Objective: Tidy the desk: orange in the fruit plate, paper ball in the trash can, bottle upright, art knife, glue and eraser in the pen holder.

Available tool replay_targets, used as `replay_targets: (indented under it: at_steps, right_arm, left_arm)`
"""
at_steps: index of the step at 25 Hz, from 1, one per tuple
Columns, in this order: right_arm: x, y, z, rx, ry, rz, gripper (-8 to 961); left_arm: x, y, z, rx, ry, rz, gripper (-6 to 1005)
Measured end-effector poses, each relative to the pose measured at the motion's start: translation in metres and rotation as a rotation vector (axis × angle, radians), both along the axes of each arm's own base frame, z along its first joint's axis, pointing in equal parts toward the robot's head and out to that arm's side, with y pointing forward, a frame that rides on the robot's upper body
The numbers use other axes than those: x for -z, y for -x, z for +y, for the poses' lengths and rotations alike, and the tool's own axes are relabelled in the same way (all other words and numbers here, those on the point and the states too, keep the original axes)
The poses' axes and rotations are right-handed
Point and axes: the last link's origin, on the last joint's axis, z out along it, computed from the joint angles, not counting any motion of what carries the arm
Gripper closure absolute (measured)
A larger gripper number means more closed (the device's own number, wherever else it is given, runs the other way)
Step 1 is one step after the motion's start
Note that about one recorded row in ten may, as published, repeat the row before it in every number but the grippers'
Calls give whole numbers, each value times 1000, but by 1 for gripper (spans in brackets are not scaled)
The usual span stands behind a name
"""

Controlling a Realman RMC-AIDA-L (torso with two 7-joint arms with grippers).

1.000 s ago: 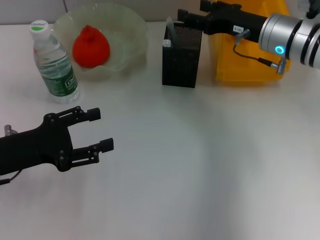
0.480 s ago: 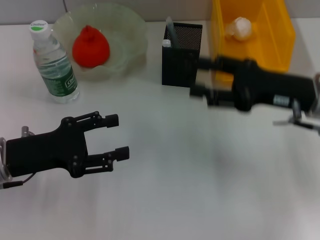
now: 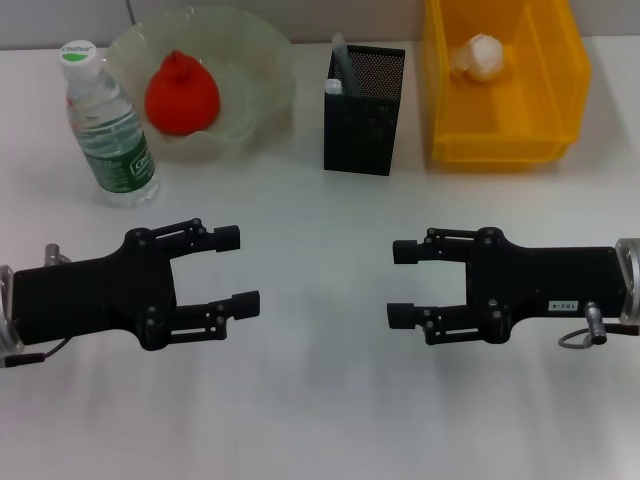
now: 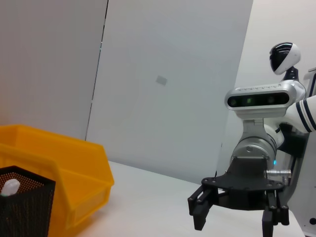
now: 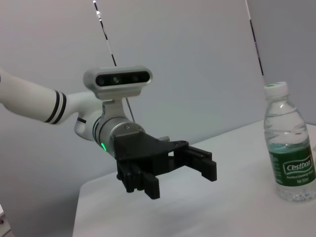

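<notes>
Two empty tools, left tool and right tool, hover wide apart over the desk; orange in plate, paper ball in bin at 1 o'clock, bottle upright.

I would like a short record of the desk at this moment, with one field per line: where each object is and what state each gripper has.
orange: inside the fruit plate
paper ball: inside the trash can
bottle: upright, beside the fruit plate
pen holder: between fruit plate and trash can, a light item sticks out
eraser: not visible
left gripper: open, empty, over the near desk
right gripper: open, empty, facing the left gripper
</notes>
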Motion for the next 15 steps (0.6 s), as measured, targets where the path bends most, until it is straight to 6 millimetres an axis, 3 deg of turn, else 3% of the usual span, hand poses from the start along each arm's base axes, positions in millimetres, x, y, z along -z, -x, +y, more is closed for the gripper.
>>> replay_targets:
  at_steps: [15]
  right_arm:
    - [0, 1, 2, -14, -12, -1, 165]
  left_arm:
    - [2, -3, 3, -3, 18, 6, 201]
